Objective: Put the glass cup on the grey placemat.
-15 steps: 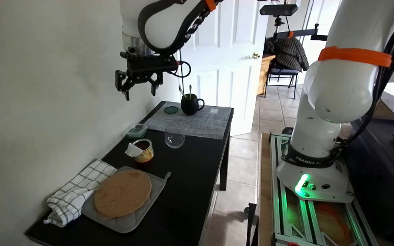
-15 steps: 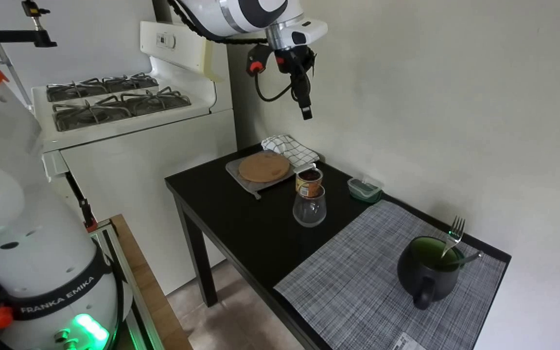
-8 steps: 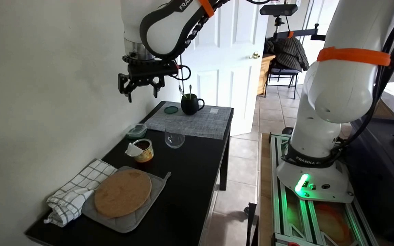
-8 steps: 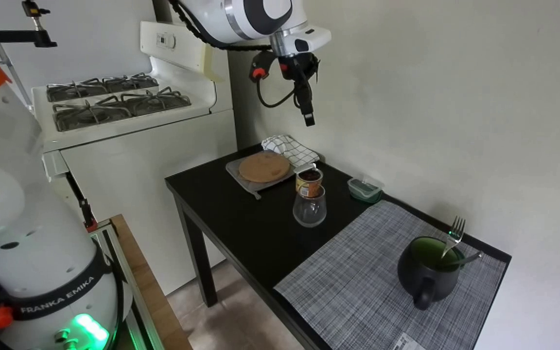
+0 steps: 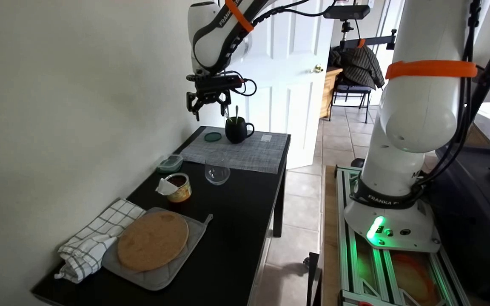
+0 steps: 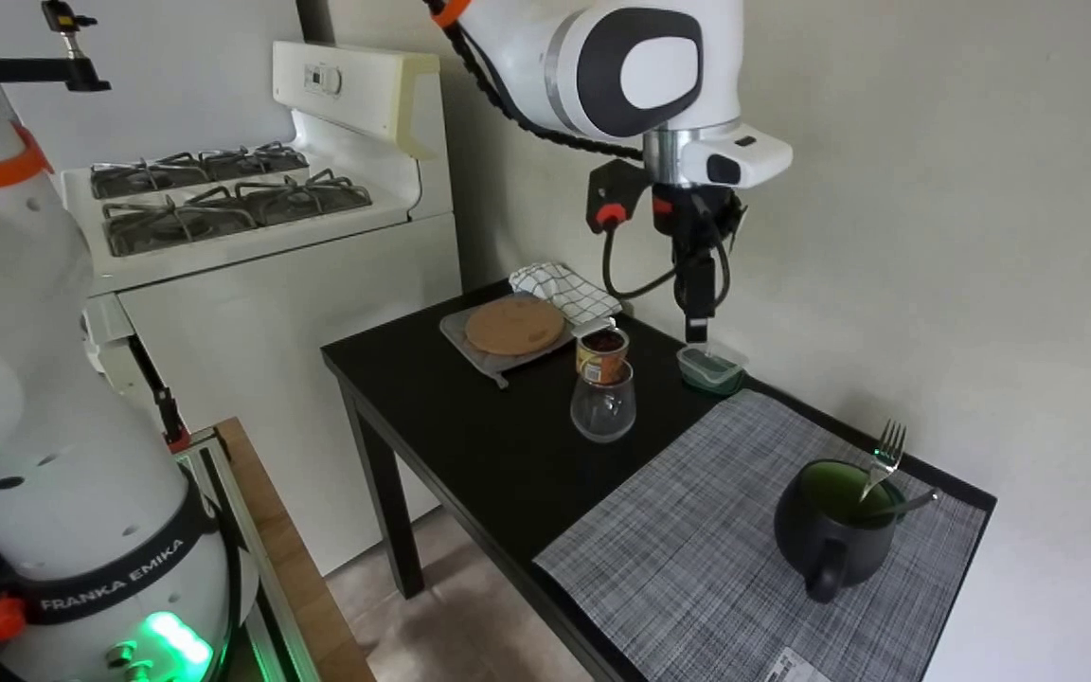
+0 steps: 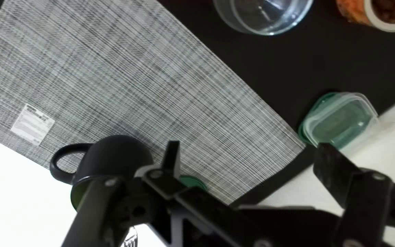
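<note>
In an exterior view the tool hangs above the wall-side edge of the smooth black table, its fingers spread wide with nothing held between them. The glass cup, clear and round-sided, stands upright on the bare black surface, just off the grey placemat that covers the far end of the table. Toward the near wall-side corner lie a rumpled checked cloth and a flat tan disc on a square grey pad.

In an exterior view a round-bellied black mug, green inside, stands on the grey placemat with a metal fork in it; the glass cup stands in front of a cylindrical can with a printed label.

In the wrist view the grey placemat shows a woven, cross-hatched texture; the glass cup, partly in view, is apart from its straight edge, and a translucent, round-cornered plastic box sits by the table's wall-side edge
</note>
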Robot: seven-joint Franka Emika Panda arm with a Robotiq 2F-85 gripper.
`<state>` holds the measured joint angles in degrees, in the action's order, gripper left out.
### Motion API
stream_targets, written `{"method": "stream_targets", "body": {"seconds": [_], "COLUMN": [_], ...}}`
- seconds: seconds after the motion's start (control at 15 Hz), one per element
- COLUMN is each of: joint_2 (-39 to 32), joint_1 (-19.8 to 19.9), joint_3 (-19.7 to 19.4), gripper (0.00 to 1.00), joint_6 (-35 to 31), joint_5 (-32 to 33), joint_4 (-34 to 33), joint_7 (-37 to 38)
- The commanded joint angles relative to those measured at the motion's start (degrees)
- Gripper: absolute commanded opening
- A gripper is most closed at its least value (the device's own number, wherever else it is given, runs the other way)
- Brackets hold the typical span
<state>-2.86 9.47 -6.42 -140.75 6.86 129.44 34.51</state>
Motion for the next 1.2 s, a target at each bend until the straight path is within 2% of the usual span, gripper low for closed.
{"method": "stream_targets", "body": {"seconds": [0.0, 0.13, 0.2, 0.27, 0.4, 0.6, 0.67, 0.8, 1.13], "joint_2": [0.20, 0.22, 0.12, -0.09, -0.04, -0.05, 0.61, 2.51, 5.91], "joint_1": [1.07, 1.55, 1.48, 1.00, 1.14, 1.13, 1.13, 1.33, 1.06], "joint_3": [-2.06, -2.95, -3.26, -3.28, -3.48, -3.46, -3.28, -2.80, -2.81], "gripper": [1.00, 1.00, 1.00, 1.00, 1.00, 1.00, 1.00, 1.00, 1.00], "joint_6": [10.37, 16.99, 19.03, 15.14, 17.58, 17.67, 17.62, 17.72, 16.89], "joint_5": [-7.88, -9.88, -10.22, -8.11, -8.70, -8.79, -10.04, -17.71, -30.75], "joint_4": [-2.20, -3.68, -4.51, -3.35, -4.29, -4.41, -3.41, -0.64, 5.65], "joint_7": [-15.34, -21.00, -20.35, -17.88, -18.94, -19.06, -21.72, -29.32, -44.88]}}
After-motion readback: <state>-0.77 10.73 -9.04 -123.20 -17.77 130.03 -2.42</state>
